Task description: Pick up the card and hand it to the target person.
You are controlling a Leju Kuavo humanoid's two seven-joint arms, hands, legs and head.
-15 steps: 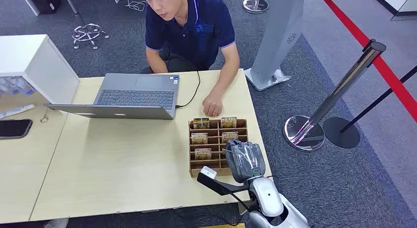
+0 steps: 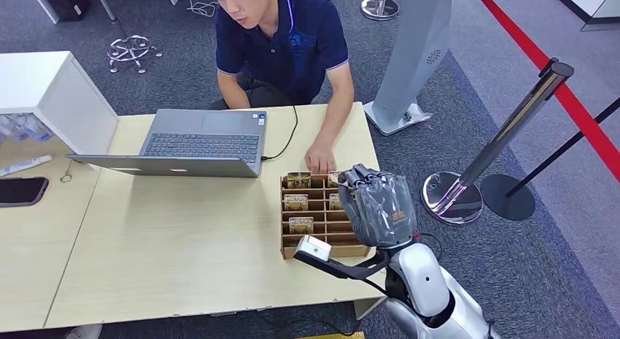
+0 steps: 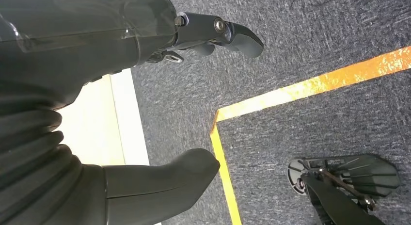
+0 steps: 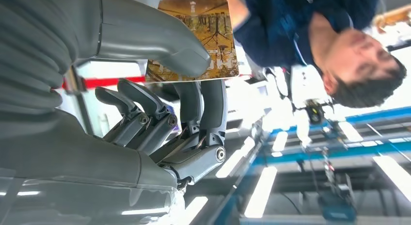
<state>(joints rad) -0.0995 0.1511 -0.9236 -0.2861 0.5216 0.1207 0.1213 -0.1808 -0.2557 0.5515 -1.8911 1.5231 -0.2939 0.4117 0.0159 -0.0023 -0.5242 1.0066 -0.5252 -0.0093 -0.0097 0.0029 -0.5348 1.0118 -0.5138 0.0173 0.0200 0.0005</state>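
Nearest us, our right hand (image 4: 160,104) pinches the card (image 4: 203,38) between thumb and fingers (image 4: 213,101); we judge pickup done, handover next. Beyond the fingers sits the person (image 2: 281,43), past the card rack (image 2: 314,215) on the tabletop (image 2: 168,237). The right wrist view shows the grip; the head view hides it. Our left hand (image 3: 97,113) hangs spread, empty.

Head view evenly lit, sharp; right wrist bg blown-out, blurry w/ ceiling glare.

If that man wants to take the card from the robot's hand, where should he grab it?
Probably the far end of the card. The right hand pinches its near part between the thumb and fingers, so the end jutting past them towards the person stays free; he should come from his own side.
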